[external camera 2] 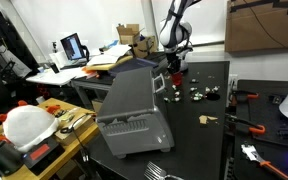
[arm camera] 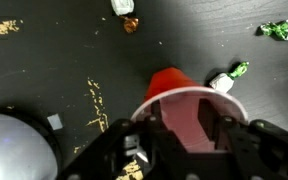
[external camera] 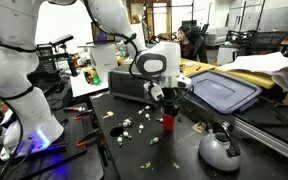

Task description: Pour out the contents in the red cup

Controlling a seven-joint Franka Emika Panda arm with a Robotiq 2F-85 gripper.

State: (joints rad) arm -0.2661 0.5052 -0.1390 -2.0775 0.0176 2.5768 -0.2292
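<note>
Claw [arm camera: 184,135] reaches into the red cup [arm camera: 172,82], grip unclear; grey toaster oven [external camera 2: 129,110], at its eight o'clock in an exterior view, escapes the wrist view

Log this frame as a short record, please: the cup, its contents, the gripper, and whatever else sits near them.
cup: red cup, mouth towards the wrist camera, around the gripper's fingers
cup interior: no bits visible in the wrist view
contents: pale bits scattered on the black table beside the cup
gripper: gripper reaches into the cup; whether it is touching the cup is unclear
nearby: grey toaster oven; rounded grey kettle-like vessel
task status: contents appear already poured out
</note>
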